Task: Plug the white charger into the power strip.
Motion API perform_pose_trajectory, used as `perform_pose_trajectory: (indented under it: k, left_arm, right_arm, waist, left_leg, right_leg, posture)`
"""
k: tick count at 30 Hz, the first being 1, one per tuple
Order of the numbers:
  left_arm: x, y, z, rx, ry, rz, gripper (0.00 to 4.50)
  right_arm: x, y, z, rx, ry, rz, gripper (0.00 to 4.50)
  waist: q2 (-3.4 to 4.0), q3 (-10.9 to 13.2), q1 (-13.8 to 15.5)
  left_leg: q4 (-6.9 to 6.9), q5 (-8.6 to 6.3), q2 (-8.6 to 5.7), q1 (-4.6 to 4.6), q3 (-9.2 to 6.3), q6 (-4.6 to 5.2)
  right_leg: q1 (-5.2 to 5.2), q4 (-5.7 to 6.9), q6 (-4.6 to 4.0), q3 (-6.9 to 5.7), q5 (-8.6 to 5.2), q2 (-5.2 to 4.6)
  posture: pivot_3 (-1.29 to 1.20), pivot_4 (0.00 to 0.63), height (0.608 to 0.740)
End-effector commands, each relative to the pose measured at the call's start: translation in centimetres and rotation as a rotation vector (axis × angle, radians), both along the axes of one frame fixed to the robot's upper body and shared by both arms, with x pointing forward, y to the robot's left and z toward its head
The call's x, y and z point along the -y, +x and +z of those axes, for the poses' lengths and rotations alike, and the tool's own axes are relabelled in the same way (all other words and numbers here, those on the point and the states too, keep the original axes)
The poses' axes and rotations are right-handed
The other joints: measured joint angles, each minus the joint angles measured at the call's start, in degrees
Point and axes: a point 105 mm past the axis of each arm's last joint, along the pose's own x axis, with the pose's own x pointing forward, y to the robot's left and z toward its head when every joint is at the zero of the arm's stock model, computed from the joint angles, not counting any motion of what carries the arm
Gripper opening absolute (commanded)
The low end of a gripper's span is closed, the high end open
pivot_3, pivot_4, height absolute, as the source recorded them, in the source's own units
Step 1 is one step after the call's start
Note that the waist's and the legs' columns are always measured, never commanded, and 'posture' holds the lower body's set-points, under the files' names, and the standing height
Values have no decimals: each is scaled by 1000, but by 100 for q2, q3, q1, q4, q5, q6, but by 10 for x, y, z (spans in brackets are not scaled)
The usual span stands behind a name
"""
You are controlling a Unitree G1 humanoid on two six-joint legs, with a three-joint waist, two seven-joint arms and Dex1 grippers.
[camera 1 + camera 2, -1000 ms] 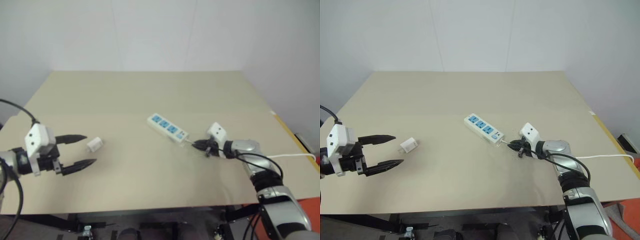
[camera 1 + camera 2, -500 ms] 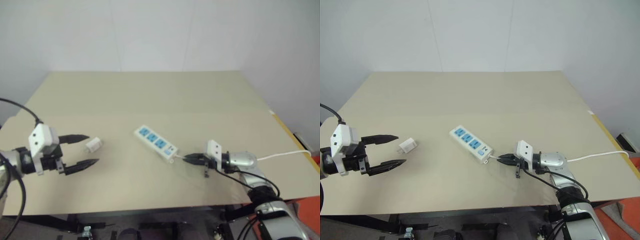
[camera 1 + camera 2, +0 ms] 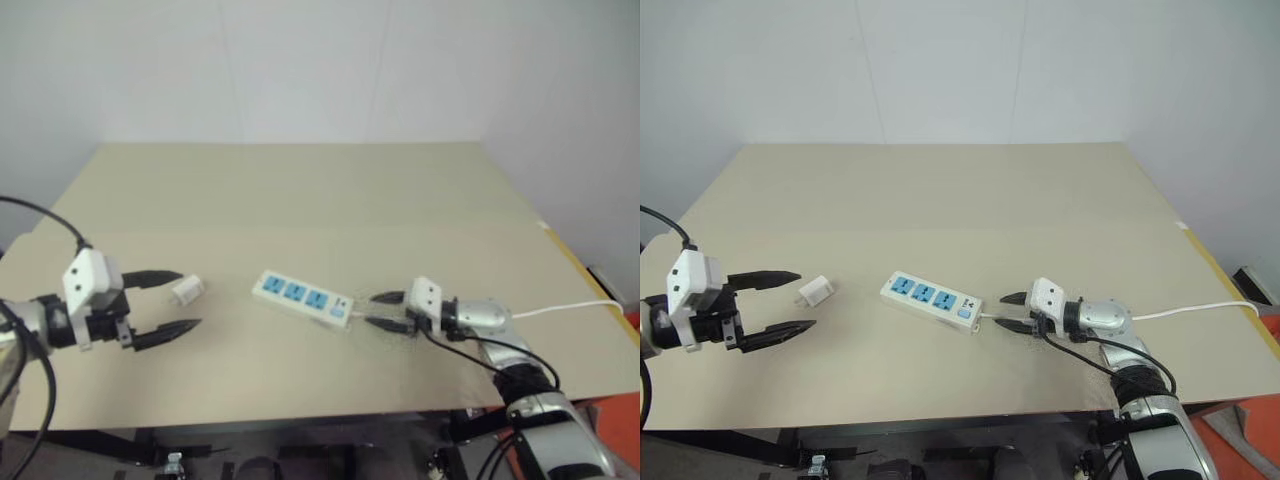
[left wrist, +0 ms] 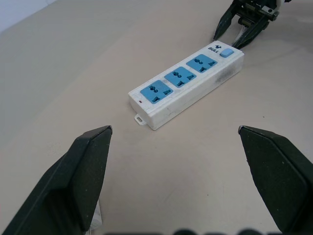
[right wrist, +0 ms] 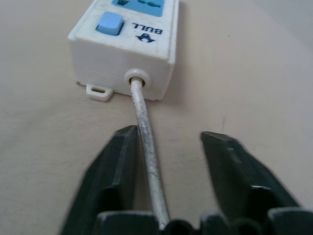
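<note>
The power strip (image 3: 932, 297) lies flat near the middle of the table, its three blue socket faces up and its switch end toward my right gripper (image 3: 1002, 311). That gripper is open just to the right of the strip's end. The thin white cord (image 5: 144, 132) runs between its fingers, close against one finger (image 5: 117, 161). The small white charger (image 3: 815, 291) lies on the table at the left, just beyond the upper fingertip of my left gripper (image 3: 805, 300). The left gripper stands wide open and empty, pointing toward the strip (image 4: 188, 88).
The cord (image 3: 1200, 310) trails off over the table's right edge. The tan table (image 3: 940, 190) is bare behind the strip. Its front edge runs close below both grippers.
My right gripper was shut on the cord; now it is open. It pulled the strip leftward and nearer and turned it more crosswise. The left gripper and the charger stayed put.
</note>
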Motion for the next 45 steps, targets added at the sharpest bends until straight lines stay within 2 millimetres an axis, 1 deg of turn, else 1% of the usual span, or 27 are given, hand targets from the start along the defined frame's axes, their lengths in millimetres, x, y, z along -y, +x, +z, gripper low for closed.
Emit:
perform_pose_trajectory:
  k: [1,3,6,9,12,15,19,26,29,32,36,42,45]
  left_arm:
    - [6,0,9,42,-2,-34,4500]
    - [7,0,9,41,-3,-39,4500]
    - [8,1,10,43,-6,-46,4500]
    - [9,2,11,44,-7,-51,4500]
    - [9,3,13,51,-9,-58,4500]
    - [10,2,15,55,-10,-63,4500]
    - [10,1,16,57,-8,-62,4500]
    - [9,-1,17,59,-2,-55,4500]
    - [8,-1,17,58,0,-52,4500]
    - [8,-1,17,58,3,-53,4500]
    - [8,0,17,59,6,-54,4500]
    - [7,0,17,57,8,-51,4500]
    - [7,0,17,57,7,-50,4500]
  right_arm:
    - [6,-3,22,-14,110,-20,3800]
    - [4,-10,29,-47,162,-8,4467]
    - [-5,-17,38,-82,241,0,4467]
    - [-20,-17,44,-112,328,-4,4467]
    - [-36,-13,45,-124,384,-10,4467]
    - [-49,-11,38,-130,388,-8,4467]
    - [-62,-7,29,-135,368,-3,4467]
    - [-66,-5,13,-161,332,-3,4467]
    - [-70,-4,9,-166,332,-3,4467]
    - [-78,-4,6,-179,326,16,4467]
    - [-89,-9,1,-191,313,57,4467]
    - [-101,-14,-4,-206,331,74,4467]
    - [-103,-14,-6,-214,336,74,4467]
  waist:
    - [0,0,21]
    - [0,0,38]
    - [0,0,36]
    - [0,0,19]
    - [0,0,22]
    - [1,1,36]
    - [1,1,36]
    - [1,1,37]
    - [1,1,26]
    - [2,1,21]
    - [1,1,5]
    - [1,1,-33]
    - [1,0,-76]
  left_leg:
    - [0,0,0,-1,0,0]
    - [-1,0,0,-1,0,0]
    - [0,0,0,1,0,0]
    - [-1,0,1,1,-1,0]
    - [-1,0,1,1,-1,0]
    - [-1,0,-1,-3,0,0]
    - [-1,0,-2,-5,0,0]
    - [-1,0,-1,-5,1,0]
    - [-1,0,0,-2,1,0]
    - [-1,0,0,-3,1,0]
    - [-1,0,0,-2,1,0]
    - [-2,0,1,-1,0,0]
    - [-2,0,2,0,0,-1]
  right_leg:
    - [0,0,0,0,0,0]
    - [-1,1,0,0,0,0]
    - [0,2,0,0,0,0]
    - [-1,1,0,0,0,1]
    - [-1,2,0,0,0,3]
    - [-4,0,0,0,0,1]
    - [-4,-1,1,-1,0,0]
    - [-4,0,0,-2,0,0]
    - [-4,1,0,-1,0,1]
    - [-4,1,0,-1,0,2]
    - [-4,2,0,-1,0,2]
    - [-4,3,0,-1,1,3]
    - [-4,4,0,-1,1,2]
  posture:
    - [0,150,740]
    - [0,150,740]
    - [0,150,740]
    - [0,150,740]
    - [0,150,740]
    - [0,150,740]
    - [0,150,740]
    - [0,150,740]
    - [0,150,740]
    - [0,150,740]
    - [0,150,740]
    - [0,150,740]
    - [0,150,740]
